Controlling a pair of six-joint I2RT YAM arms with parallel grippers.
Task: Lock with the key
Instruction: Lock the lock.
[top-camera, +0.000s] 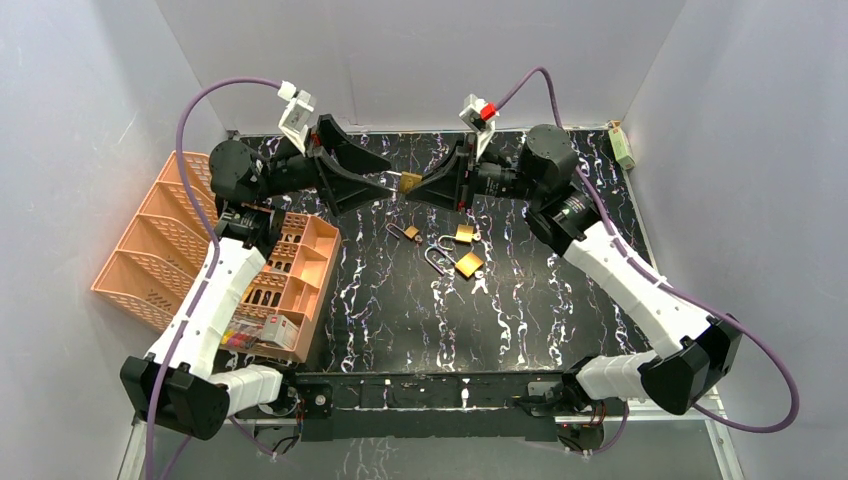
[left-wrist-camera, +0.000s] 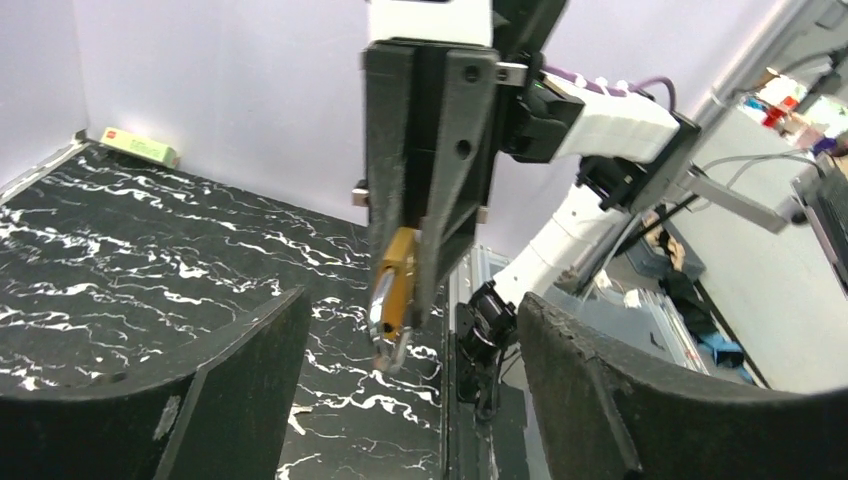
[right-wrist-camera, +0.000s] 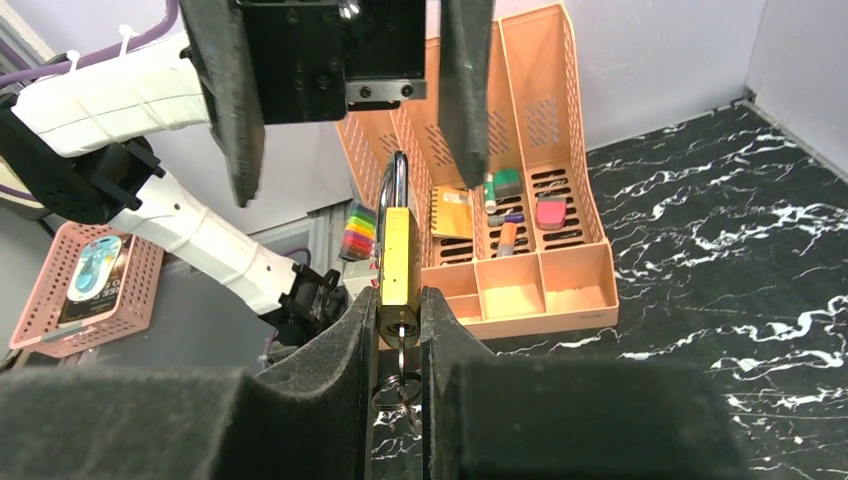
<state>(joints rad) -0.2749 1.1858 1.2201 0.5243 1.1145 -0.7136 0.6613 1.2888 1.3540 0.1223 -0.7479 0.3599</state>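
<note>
Right fingers (right-wrist-camera: 345, 365) clamp the brass padlock (right-wrist-camera: 398, 262); left fingers (left-wrist-camera: 245, 375) stand wide apart either side of it.

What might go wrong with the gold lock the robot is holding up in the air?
1. Only the right tool pinches the lock, low on its body. The left tool is open, so the lock might slip and fall onto the table.
2. The left tool gapes wide on both sides of the lock. If it closes off-centre, it might knock the lock crooked.
3. The key ring dangles underneath and might snag.
</note>
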